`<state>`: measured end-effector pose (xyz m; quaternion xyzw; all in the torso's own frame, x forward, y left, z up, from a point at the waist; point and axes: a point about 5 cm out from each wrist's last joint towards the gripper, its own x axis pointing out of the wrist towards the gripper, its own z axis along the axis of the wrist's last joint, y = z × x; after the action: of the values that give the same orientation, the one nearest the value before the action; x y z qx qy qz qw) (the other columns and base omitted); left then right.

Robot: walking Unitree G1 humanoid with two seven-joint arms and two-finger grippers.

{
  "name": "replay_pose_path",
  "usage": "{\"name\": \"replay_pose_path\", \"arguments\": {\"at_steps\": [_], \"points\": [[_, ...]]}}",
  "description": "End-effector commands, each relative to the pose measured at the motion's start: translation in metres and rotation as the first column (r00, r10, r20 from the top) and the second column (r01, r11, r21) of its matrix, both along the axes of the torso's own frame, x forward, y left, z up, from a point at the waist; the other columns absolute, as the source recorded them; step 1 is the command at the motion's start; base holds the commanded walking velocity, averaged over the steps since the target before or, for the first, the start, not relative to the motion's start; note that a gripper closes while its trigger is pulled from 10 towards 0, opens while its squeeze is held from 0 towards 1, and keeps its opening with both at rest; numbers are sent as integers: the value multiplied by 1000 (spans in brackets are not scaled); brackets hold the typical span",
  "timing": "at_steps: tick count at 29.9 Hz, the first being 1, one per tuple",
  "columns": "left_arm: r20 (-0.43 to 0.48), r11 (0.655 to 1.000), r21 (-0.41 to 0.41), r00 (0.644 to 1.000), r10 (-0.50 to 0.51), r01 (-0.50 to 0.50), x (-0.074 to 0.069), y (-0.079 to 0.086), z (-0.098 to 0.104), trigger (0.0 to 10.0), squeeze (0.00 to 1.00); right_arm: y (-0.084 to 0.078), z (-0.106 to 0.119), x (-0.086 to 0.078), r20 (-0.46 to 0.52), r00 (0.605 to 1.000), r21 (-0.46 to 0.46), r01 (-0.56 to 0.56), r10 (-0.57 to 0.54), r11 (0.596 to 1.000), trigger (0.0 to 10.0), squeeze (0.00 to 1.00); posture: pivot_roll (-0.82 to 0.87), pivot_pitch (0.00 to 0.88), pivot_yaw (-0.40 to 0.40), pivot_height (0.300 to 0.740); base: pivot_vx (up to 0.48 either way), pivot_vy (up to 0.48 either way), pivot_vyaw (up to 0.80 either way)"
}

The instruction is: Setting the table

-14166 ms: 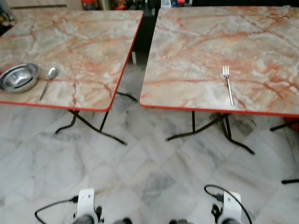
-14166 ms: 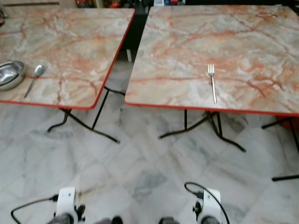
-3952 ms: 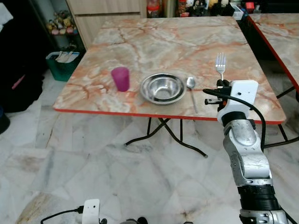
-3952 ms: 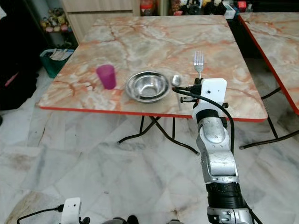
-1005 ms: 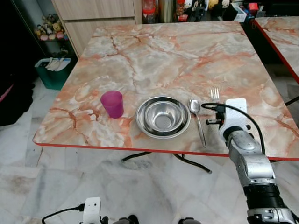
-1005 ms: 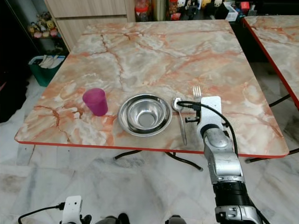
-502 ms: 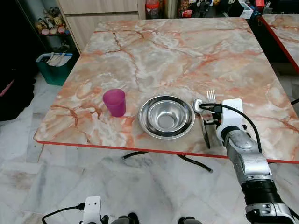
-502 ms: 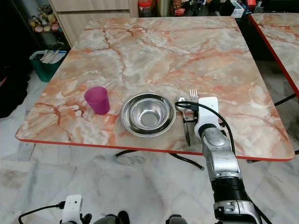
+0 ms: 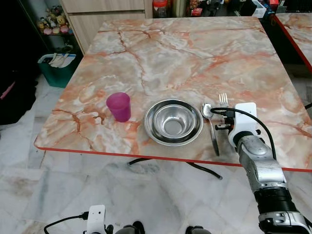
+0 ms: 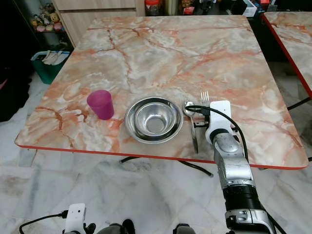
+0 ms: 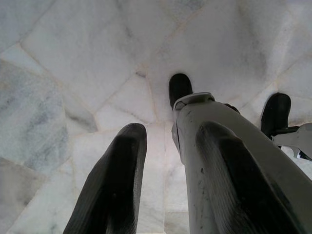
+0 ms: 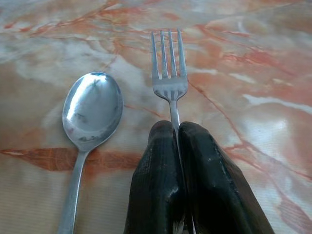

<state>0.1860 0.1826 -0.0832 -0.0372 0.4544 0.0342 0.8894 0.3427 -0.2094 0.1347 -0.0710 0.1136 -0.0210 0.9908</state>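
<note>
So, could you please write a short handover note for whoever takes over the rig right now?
Right gripper: shut on the fork, holding it low over the table, just right of the spoon.
Left gripper: open, idle, hanging over the floor.
Already set: purple cup, steel bowl, then spoon, in a row along the near edge.
Left: lay the fork beside the spoon, release, withdraw the arm.

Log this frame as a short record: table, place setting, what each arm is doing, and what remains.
table: marble-patterned top with red edge
cup: purple, upright, left of the bowl
bowl: steel
spoon: lies right of the bowl
fork: right of the spoon, tines pointing away
right gripper: jaws shut on the fork's handle
left gripper: hangs idle above the floor
remaining: release the fork
</note>
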Motion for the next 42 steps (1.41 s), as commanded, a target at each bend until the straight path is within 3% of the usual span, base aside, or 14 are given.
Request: {"name": "replay_pose_path", "arguments": {"at_steps": [1, 14, 42], "points": [[-40, 1000, 5, 999, 12, -12, -10, 5, -5, 10000, 0, 0, -7, -2, -23, 1000, 19, -1, 1, 1000, 10000, 0, -65, 185, 68, 740, 0, 0, 0], [-44, 1000, 1, 999, 10, -10, -11, 5, -5, 10000, 0, 6, -11, -3, -36, 999, 44, -19, 20, 999, 10000, 0, -64, 187, 69, 740, 0, 0, 0], [-46, 1000, -4, 999, 9, -9, -11, 5, -5, 10000, 0, -3, -19, -10, -70, 997, 31, 17, -15, 999, 10000, 0, -64, 189, 70, 740, 0, 0, 0]]}}
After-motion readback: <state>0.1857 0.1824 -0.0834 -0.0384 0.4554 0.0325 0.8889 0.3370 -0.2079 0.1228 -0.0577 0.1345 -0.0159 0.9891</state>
